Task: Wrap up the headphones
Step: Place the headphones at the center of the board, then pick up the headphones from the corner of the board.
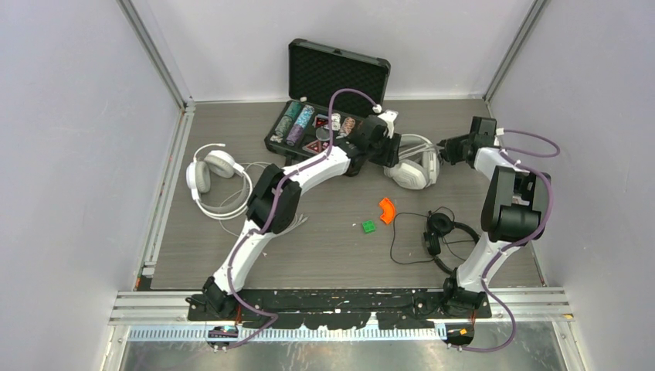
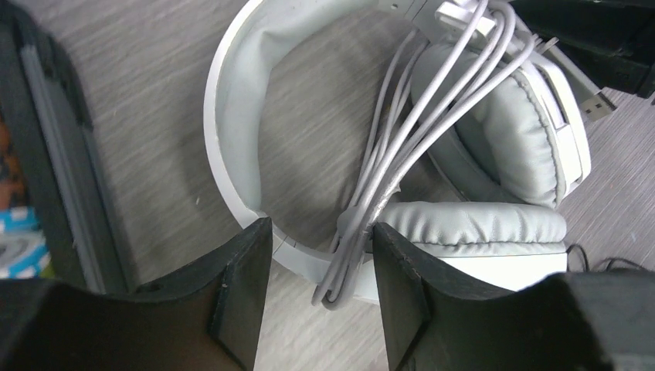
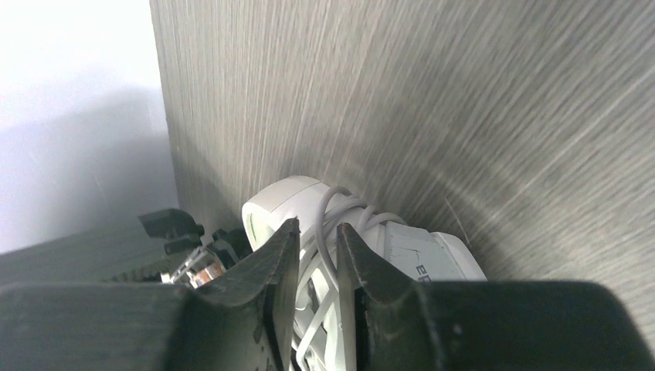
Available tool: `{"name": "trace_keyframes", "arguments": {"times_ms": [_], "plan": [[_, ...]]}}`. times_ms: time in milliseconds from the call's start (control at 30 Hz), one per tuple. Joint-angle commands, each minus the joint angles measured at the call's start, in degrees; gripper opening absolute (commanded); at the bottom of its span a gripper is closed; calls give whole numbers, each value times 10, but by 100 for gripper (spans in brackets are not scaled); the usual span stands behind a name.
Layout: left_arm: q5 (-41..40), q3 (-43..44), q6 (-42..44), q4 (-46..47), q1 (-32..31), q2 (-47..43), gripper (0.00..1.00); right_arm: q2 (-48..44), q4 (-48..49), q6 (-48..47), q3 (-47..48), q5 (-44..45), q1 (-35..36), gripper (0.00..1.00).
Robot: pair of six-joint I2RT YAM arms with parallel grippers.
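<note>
Winding looks nearly done on the far-middle white headset (image 1: 414,170), its cord (image 2: 390,166) looped across it. The left gripper (image 2: 320,232) stands open astride the loops; the right gripper (image 3: 318,232) straddles a strand, grip unclear. The left-hand white headset (image 1: 208,174) and near-right black headset (image 1: 442,230) lie unwrapped.

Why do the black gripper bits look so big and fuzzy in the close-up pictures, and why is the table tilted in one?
Left wrist view: the left gripper sits too near the lens, so it blurs, while the white headphones look sharper. Right wrist view: the right gripper blurs likewise, and the tilted camera makes the table slant. Top external view: even light, all sharp.
</note>
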Motion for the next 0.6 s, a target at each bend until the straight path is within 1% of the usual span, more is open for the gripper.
{"name": "trace_keyframes", "arguments": {"times_ms": [0, 67, 133, 167, 267, 400, 467, 533, 567], "plan": [[24, 76, -12, 43, -8, 63, 52, 17, -58, -23, 58, 31, -5, 34], [26, 105, -14, 44, -10, 77, 52, 22, -89, -35, 87, 53, -11, 40], [29, 125, -18, 43, -11, 85, 52, 28, -138, -50, 125, 83, -15, 43], [29, 130, -20, 44, -11, 87, 53, 29, -164, -59, 145, 111, -16, 44], [22, 129, -18, 46, -11, 82, 60, 29, -241, -74, 193, 161, -18, 47], [19, 123, -4, 27, -10, 58, 68, 6, -276, -78, 219, 187, -18, 51], [16, 111, 7, 19, -10, 34, 71, -10, -284, -81, 227, 190, -17, 57], [13, 95, 17, 13, -9, 4, 81, -23, -290, -87, 233, 183, -15, 58], [12, 91, 23, 3, -9, -12, 90, -32, -290, -92, 235, 176, -12, 58]]}}
